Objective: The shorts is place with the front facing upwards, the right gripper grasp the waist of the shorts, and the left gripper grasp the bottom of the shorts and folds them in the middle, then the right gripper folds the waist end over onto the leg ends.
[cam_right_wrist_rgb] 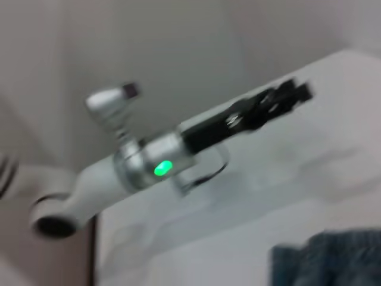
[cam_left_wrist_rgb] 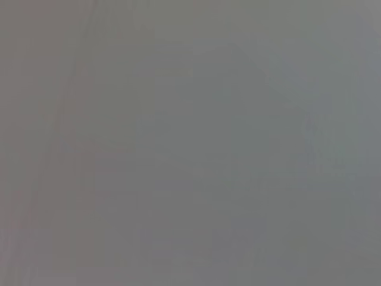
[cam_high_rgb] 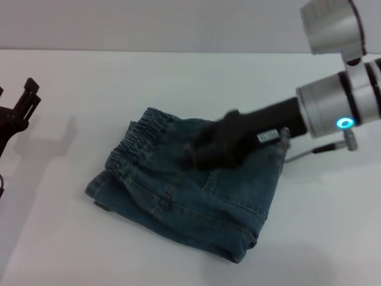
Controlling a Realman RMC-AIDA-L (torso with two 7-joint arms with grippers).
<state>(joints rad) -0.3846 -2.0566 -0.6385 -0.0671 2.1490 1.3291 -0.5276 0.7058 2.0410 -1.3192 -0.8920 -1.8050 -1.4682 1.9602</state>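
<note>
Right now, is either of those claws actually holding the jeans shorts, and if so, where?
No, neither is. The right gripper is a dark blur over the folded shorts near the waist. The left gripper hangs apart at the side, holding nothing.

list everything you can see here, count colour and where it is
shorts: one pair, blue-green denim, folded into a compact bundle in the middle of the table
waist of the shorts: one ruched band, darker blue, on top at the far left side of the bundle
table: one, white, under everything
right gripper: one, black, on a silver wrist with a blue light, well above the middle of the shorts; motion blur hides its fingers
left gripper: one, black, two-pronged, at the left edge of the table, clear of the shorts; in the right wrist view it hangs above the table
left wrist view: plain grey, nothing identifiable
</note>
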